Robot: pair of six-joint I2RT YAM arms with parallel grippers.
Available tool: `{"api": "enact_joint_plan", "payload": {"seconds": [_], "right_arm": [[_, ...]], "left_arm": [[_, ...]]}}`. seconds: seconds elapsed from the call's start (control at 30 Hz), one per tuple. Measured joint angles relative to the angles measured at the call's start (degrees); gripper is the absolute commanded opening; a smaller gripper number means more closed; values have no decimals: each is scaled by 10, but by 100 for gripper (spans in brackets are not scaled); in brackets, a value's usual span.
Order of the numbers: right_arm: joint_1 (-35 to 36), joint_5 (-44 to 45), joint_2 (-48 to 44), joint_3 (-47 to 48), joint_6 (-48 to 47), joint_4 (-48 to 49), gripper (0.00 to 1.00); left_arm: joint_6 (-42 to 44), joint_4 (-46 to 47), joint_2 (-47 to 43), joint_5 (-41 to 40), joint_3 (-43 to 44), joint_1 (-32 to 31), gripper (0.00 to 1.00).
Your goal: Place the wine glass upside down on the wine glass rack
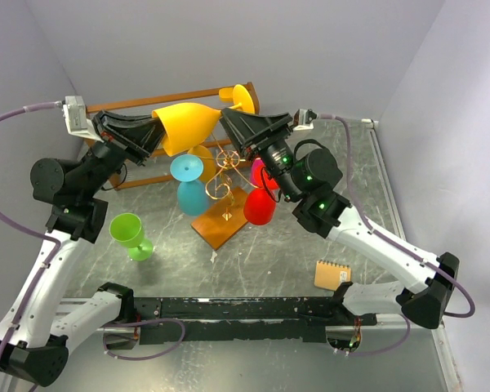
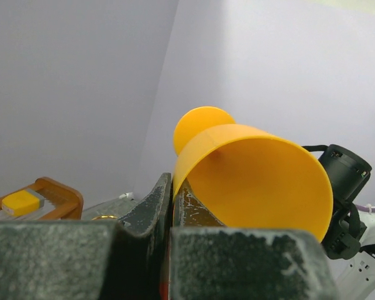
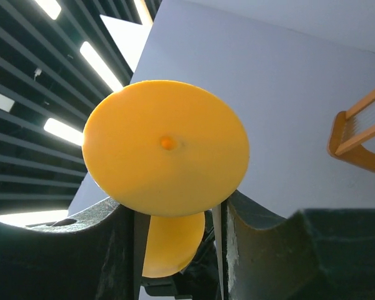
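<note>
Left gripper (image 1: 153,131): matte black fingers pinch the thin rim of the wine glass (image 1: 188,126), smooth yellow plastic, held horizontal in the air. Right gripper (image 1: 230,119): jaws spread either side of the stem, behind the flat round foot. The wine glass rack (image 1: 220,181), curled gold wire on a square wooden base, stands directly below.

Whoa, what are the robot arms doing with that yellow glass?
The left tool is pinching the rim of a yellow wine glass, holding it sideways in the air near the gold wire rack. The right tool sits open around its stem. A blue glass and a red glass already hang upside down on the rack. A green glass stands on the table.
</note>
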Motion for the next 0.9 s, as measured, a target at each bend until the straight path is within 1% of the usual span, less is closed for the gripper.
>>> {"api": "enact_joint_plan", "payload": {"seconds": [0.23,0.43,0.57,0.63,0.67,0.73,0.83,0.9], "right_arm": [[1,-2,5,2,13,12,35],[2,-4,5,3,16,25,24],[3,-9,7,12,14,26,13],[3,-12,10,16,9,26,3],[3,-13,11,17,7,26,0],[3,-17,11,17,5,27,0],[3,-18,11,17,-5,27,0],[2,-16,11,17,-16,28,0]], "left_arm": [[-1,17,3,30,-11,5,7],[3,19,3,51,-13,5,7],[28,7,-3,61,-14,5,7],[41,0,-9,62,-14,5,8],[46,-3,-12,62,-14,5,10],[56,-8,-16,64,-14,6,15],[68,-23,-19,71,-14,6,29],[76,-47,-21,86,-10,5,40]]}}
